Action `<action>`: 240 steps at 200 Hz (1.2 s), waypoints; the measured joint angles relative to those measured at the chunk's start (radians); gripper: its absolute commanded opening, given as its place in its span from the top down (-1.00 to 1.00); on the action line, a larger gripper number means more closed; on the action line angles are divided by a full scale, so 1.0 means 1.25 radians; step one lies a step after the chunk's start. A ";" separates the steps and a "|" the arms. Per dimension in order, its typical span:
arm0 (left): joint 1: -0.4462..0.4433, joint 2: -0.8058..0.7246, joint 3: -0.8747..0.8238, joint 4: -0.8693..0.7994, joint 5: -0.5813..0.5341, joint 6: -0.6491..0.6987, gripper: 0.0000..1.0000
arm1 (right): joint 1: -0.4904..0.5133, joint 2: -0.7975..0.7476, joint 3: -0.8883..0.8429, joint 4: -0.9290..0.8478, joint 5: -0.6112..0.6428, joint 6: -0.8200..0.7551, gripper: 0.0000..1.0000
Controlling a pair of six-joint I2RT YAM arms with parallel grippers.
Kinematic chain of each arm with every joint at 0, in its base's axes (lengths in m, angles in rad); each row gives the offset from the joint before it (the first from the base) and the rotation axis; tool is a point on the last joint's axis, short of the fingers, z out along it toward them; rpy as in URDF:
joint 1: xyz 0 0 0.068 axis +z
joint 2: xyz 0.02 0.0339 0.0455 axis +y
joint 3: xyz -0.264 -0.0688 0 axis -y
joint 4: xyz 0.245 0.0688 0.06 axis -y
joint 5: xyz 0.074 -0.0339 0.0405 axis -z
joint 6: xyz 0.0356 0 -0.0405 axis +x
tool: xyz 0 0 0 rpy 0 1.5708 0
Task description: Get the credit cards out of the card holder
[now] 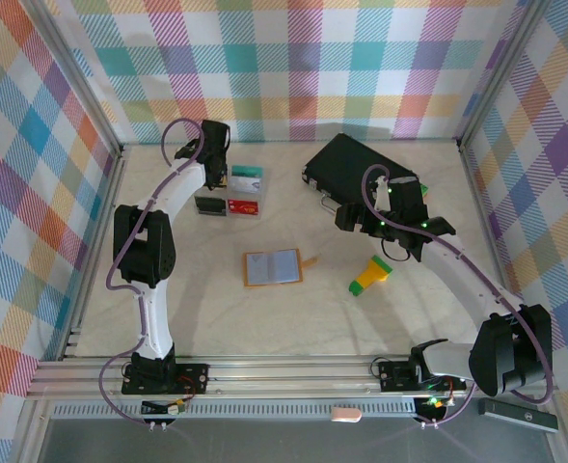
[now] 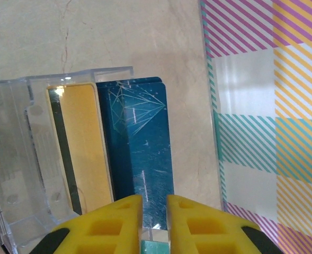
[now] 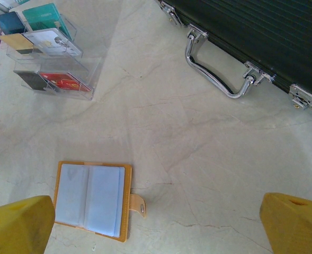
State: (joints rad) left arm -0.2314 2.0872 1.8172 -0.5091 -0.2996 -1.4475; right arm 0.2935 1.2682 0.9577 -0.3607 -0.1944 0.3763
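One orange-tan card holder (image 1: 272, 267) open at centre of surface (image 1: 197, 309), grey-blue pockets up, strap tab at 3 o'clock, credit cards (image 1: 247, 177) in clear tray (image 1: 260, 196) at 11 o'clock, left end effector (image 2: 154, 203) narrowly parted, right end effector (image 3: 156, 219) wide open.

Top camera overlooks the whole worktop (image 1: 216, 318); left wrist looks closely down at the clear tray (image 2: 18, 174), right wrist from afar.

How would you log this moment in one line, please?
left tool: over blue card in clear tray | right tool: open, empty, beside black case | card holder: open flat on table
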 measured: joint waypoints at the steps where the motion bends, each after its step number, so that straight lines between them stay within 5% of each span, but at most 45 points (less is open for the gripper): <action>1: 0.000 0.000 0.000 0.000 0.000 0.001 0.60 | 0.000 0.000 0.000 0.000 0.000 0.000 -0.98; 71: 0.005 0.006 0.000 0.017 0.022 0.047 0.40 | -0.005 0.007 0.000 -0.001 0.000 0.000 -0.98; 110: 0.005 -0.016 -0.013 0.005 0.054 0.126 0.01 | -0.005 0.011 0.005 -0.004 -0.001 0.000 -0.98; 164: 0.005 -0.244 -0.182 -0.012 0.099 0.321 -0.64 | -0.005 0.045 0.035 -0.022 -0.013 0.007 -0.98; 199: 0.008 -0.389 -0.297 -0.019 0.116 0.463 -0.79 | 0.027 0.089 0.048 -0.033 -0.015 0.027 -0.98; 240: 0.029 -0.525 -0.459 -0.007 0.172 0.602 -0.99 | 0.159 0.169 0.106 -0.058 0.019 0.054 -0.99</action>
State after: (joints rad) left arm -0.1955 1.4315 1.2434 -0.5182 -0.0853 -0.6945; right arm 0.4927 1.4792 1.0901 -0.4328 -0.1711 0.4435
